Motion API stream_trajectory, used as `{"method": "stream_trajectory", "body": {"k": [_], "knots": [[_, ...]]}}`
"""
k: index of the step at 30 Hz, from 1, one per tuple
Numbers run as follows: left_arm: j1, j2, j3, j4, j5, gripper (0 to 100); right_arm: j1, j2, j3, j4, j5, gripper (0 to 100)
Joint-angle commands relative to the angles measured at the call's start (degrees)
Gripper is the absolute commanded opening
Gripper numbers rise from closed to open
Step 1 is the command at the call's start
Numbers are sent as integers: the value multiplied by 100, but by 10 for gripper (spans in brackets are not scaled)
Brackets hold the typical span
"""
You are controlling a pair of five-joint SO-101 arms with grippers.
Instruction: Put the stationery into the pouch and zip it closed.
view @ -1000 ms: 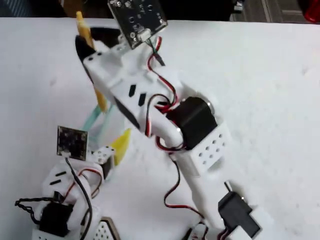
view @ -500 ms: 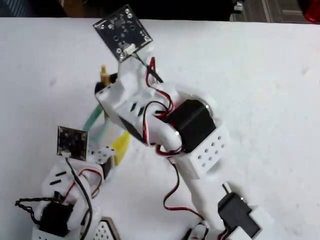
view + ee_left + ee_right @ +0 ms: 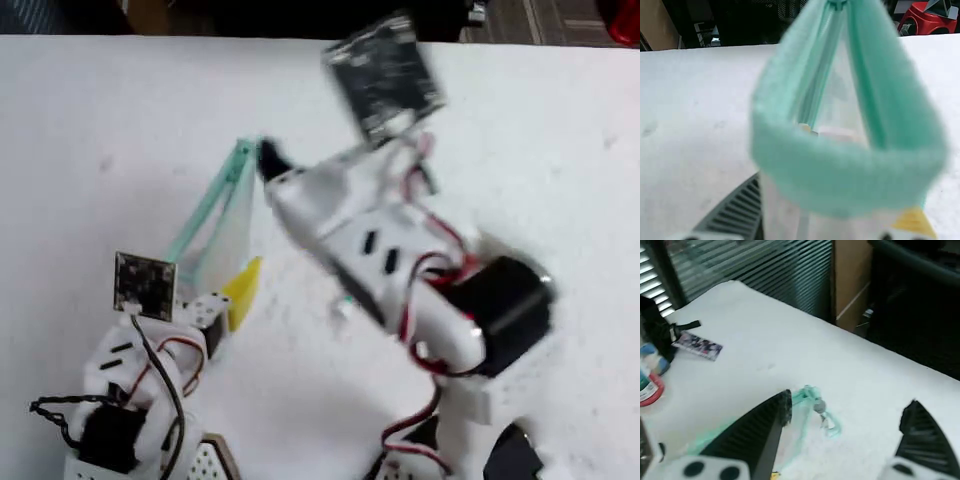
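On the white worktop point(image 3: 560, 180) the right arm point(image 3: 400, 270) stretched across to the far end of the pouch point(image 3: 215, 225), and the left arm point(image 3: 130, 390) sat low at its near end. The pouch lay with its long axis running straight from one set of fingers to the other. The left fingers point(image 3: 240, 290) were clamped, as best I could judge, on the near end, holding the teal-edged mouth up and gaping. The right fingers point(image 3: 765, 430) stood wide apart just over the far end, holding nothing. Something pale showed down inside the pouch, too dim to name. The pull point(image 3: 818, 406) lay on the worktop just ahead of the right fingers, between their tips but nearer one than the other, so not centred in the gap. To my eye a small teal-and-white item still on the worktop had to go in before the zipping, and that fell to the right arm, being the nearer. Its fingers would want to leave the pouch's end and go to that item, close on it, then bring it to the pouch.
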Motion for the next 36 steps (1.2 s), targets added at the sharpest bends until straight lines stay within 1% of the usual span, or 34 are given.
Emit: {"method": "stream_trajectory", "body": {"k": [1, 6, 7, 8, 11, 13, 15, 20, 22, 24, 25, 27, 28, 30, 33, 36], "knots": [[119, 31, 35, 62, 62, 268, 910, -75, 255, 110, 53, 326], [119, 31, 26, 62, 88, 268, 1763, 119, 1495, 136, 35, 323], [119, 31, 26, 62, 88, 268, 1859, 145, 1776, 119, 35, 303], [119, 31, 26, 62, 88, 268, 1930, 171, 2031, 101, 35, 265], [119, 31, 35, 62, 88, 268, 2018, 286, 2690, -207, 62, 102], [119, 31, 35, 62, 88, 268, 2026, 365, 3051, -488, 79, 41], [119, 31, 44, 62, 88, 268, 2026, 453, 3393, -681, 53, 51], [119, 31, 44, 62, 88, 268, 2211, 954, 4290, -1657, 35, 173], [119, 31, 44, 62, 88, 268, 2325, 1262, 4571, -2088, 35, 199], [119, 31, 44, 53, 88, 268, 2440, 1578, 4747, -2431, 35, 173], [119, 31, 53, 53, 88, 268, 2484, 1719, 4809, -2563, 35, 136], [119, 31, 53, 44, 88, 268, 2536, 1982, 4835, -2738, 35, 16], [119, 31, 53, 44, 88, 268, 2545, 2062, 4835, -2774, 35, 10], [127, 31, 53, 44, 79, 268, 2536, 2211, 4835, -2791, 35, 63], [136, 31, 53, 44, 70, 268, 2536, 2352, 4826, -2800, 79, 61], [136, 31, 53, 44, 70, 268, 2545, 2404, 4826, -2782, 88, 80]]}}
